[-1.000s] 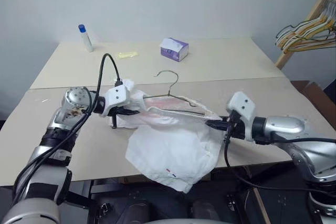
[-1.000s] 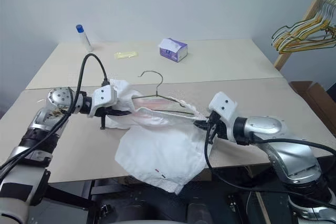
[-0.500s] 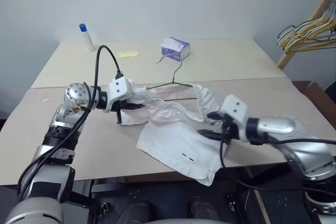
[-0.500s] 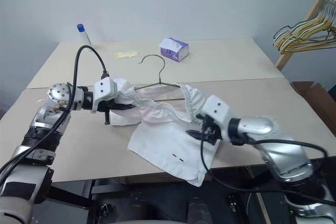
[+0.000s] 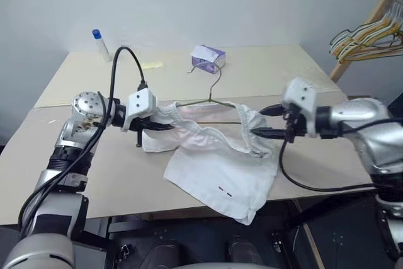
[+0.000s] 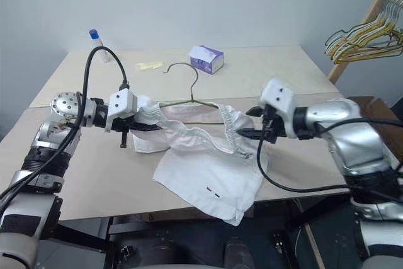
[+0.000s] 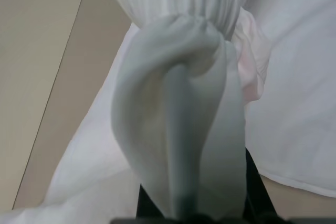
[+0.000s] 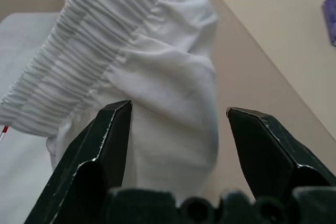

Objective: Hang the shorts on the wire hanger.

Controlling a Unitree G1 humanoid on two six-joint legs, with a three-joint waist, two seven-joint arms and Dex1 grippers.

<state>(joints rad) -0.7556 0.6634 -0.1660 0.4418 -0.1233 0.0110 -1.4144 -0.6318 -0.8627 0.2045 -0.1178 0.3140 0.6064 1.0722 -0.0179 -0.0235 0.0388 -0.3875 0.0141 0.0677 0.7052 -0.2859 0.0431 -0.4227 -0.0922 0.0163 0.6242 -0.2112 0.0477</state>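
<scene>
Nearest us, the shorts (image 5: 220, 168) spill over the front edge of the desk (image 5: 113, 174), one leg drooping past the rim with its tiny dark-and-red mark facing up. Up at the waistband, the left end effector (image 6: 141, 126) is clamped tight on a bunch of the shorts' fabric; in the left wrist view the white cloth wraps right around its black fingers (image 7: 252, 182). Across from it, the right end effector (image 5: 264, 122) has its fingers spread wide, gripping nothing, tips just at the gathered right end of the waistband; the right wrist view shows the ribbed elastic lying between and beyond the two dark fingertips (image 8: 105, 140), no pinch on it.

The waistband stretches between the two arms, lifted a little off the desk on the left, sagging in the middle. The hanger (image 5: 211, 96) sits just behind that band, its lower bar running into the fabric, its hook rising upright toward the back. Whether the wire is fully threaded through the waist, can't tell.

Further back on the desk: a purple-and-white tissue box (image 5: 208, 58), a small yellow scrap (image 5: 151, 65), and a white bottle with a blue cap (image 5: 99, 45). Off at the far right, a wooden rack of hangers (image 5: 368, 29).
</scene>
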